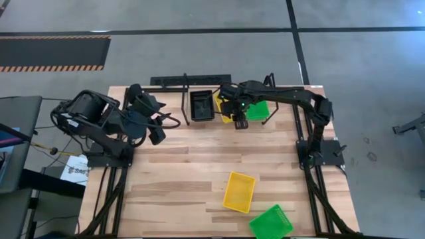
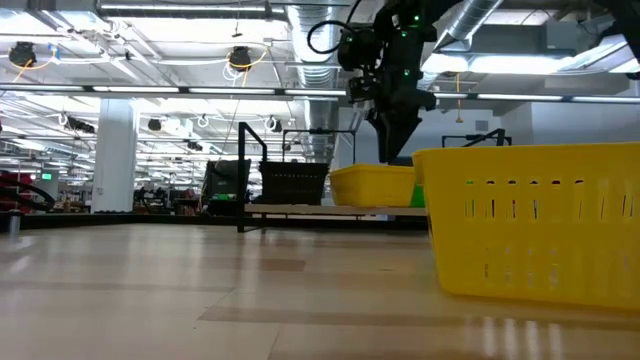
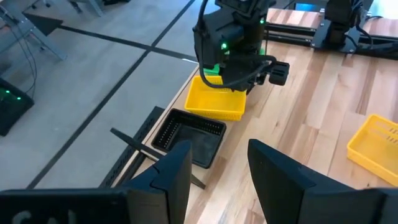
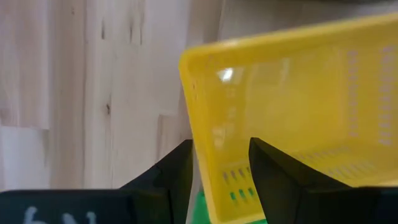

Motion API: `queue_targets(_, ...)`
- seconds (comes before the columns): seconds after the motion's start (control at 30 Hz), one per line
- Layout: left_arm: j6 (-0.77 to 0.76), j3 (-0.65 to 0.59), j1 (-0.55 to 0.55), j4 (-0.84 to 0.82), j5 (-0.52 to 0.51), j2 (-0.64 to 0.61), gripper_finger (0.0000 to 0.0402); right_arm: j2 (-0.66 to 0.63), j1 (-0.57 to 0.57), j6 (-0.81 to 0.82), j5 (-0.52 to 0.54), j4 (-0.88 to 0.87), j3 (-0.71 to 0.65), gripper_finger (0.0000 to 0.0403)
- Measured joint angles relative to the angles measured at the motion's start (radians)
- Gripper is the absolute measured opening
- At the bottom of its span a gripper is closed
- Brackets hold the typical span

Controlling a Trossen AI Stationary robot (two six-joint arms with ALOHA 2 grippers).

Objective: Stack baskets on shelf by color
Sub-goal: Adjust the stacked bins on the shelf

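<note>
The shelf (image 1: 174, 81) stands at the table's far edge. On it sit side by side a black basket (image 1: 202, 105), a yellow basket (image 1: 220, 106) and a green basket (image 1: 259, 110). My right gripper (image 1: 240, 118) hangs open over the yellow basket (image 4: 280, 93). Its fingers stand on either side of one end wall (image 4: 214, 146), and in the low view the fingertips (image 2: 393, 152) end just above the rim. My left gripper (image 3: 219, 168) waits open, left of the shelf. A second yellow basket (image 1: 239, 191) and a second green one (image 1: 271, 222) rest near the table's near edge.
Thin upright posts of the shelf (image 2: 242, 175) rise beside the black basket (image 2: 294, 183). The loose yellow basket (image 2: 535, 220) fills the low view's right foreground. Bare wood (image 1: 179, 172) lies between the shelf and the two loose baskets. The arms' base frames stand at the table's left and right edges.
</note>
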Motion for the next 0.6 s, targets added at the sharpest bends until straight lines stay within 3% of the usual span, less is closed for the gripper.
queue_targets(0.6,-0.009,0.000,0.000,0.000,0.000,0.000,0.0146,-0.003,-0.008,0.005,-0.076,0.013,0.001,0.0177)
